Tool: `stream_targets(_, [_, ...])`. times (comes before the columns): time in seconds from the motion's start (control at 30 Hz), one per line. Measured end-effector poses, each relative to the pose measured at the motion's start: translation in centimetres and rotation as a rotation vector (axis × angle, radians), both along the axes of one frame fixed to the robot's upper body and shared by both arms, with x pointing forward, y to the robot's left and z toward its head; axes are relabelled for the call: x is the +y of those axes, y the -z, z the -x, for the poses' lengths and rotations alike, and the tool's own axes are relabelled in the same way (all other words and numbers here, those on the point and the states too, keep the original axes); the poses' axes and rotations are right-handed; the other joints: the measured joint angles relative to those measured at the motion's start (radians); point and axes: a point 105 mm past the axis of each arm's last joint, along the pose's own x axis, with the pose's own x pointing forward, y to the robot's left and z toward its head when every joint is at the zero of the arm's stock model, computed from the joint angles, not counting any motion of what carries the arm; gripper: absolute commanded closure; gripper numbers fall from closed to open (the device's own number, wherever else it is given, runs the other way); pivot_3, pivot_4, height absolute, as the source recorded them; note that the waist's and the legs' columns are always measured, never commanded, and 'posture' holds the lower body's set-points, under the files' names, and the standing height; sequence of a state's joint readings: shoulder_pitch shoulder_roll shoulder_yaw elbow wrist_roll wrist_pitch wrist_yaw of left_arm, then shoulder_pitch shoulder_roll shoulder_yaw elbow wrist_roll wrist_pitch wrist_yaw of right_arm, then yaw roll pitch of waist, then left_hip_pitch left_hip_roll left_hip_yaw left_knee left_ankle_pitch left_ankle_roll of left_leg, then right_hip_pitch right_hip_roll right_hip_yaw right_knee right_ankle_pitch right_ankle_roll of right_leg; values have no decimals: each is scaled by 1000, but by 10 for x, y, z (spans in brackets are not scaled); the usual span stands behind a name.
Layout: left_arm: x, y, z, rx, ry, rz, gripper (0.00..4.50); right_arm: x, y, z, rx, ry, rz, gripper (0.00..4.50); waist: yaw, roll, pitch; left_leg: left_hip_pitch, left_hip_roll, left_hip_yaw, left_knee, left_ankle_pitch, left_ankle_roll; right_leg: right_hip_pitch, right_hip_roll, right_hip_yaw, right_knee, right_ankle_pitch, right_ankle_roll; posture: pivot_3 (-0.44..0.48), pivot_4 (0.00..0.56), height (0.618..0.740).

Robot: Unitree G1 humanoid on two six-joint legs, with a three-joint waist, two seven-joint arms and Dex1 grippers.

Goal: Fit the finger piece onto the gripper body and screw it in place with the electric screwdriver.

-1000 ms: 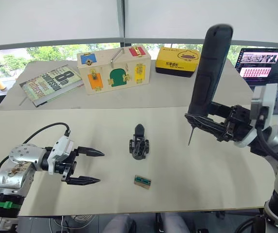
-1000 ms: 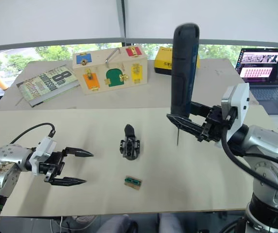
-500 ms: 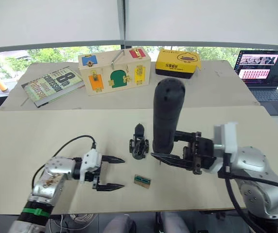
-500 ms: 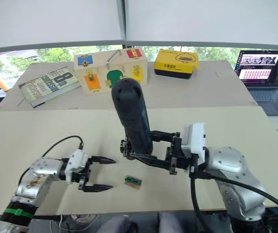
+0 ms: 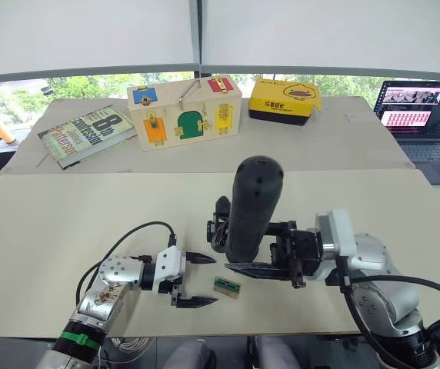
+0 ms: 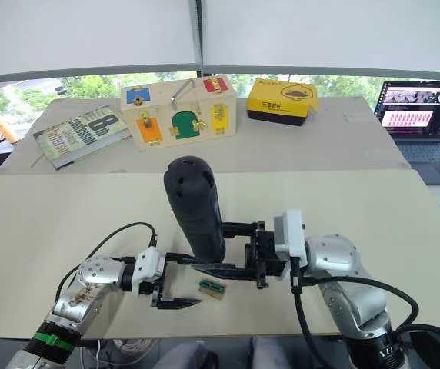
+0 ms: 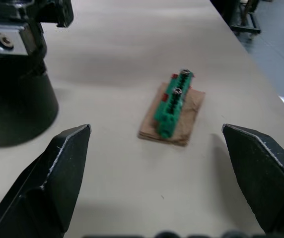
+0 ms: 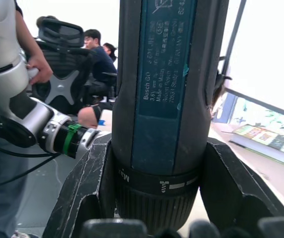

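Black screwdriver (image 5: pixel 252 207) stands upright, clamped in the right gripper (image 5: pixel 270 257), hiding most of the gripper body (image 5: pixel 218 224) mid-tabletop. Left gripper (image 5: pixel 197 280) gapes empty near the front edge. Whether screwing is done, I cannot tell.

Left and right eye views: a stereo pair set high above the near edge of the table (image 5: pixel 35 254), facing forward and down toward its far edge and the windows; both share the same tabletop with a slight sideways offset. Left wrist view: set low and close to the tabletop, looking along the left gripper (image 7: pixel 167 183) at a small green-and-tan rectangle (image 7: pixel 173 106), which the eye views show near the table's near edge. Right wrist view: very near the electric screwdriver (image 8: pixel 164 99), upright between the right gripper's fingers (image 8: pixel 90 188), facing past the left arm's side of the table toward seated people (image 8: pixel 95 54).
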State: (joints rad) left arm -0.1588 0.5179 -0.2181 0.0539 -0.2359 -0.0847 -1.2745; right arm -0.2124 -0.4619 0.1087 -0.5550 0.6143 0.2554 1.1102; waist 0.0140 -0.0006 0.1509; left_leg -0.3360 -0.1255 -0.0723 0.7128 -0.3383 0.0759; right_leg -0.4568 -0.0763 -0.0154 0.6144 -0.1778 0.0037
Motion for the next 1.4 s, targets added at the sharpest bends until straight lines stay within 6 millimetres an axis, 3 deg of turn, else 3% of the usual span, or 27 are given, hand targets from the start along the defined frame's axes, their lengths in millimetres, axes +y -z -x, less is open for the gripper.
stream_targets(0.4, [-13,2,2,-14,60,-1,0,1,20,-4,40,-28,76,2550,7,0,0,0,-1,0,0,0,0,1,0,0,0,0,0,0,150,740])
stream_targets(1.4, [-19,3,5,-1,58,5,0,1,31,-2,39,-30,114,2550,7,0,0,0,0,0,0,0,1,0,0,0,-1,0,1,0,150,740])
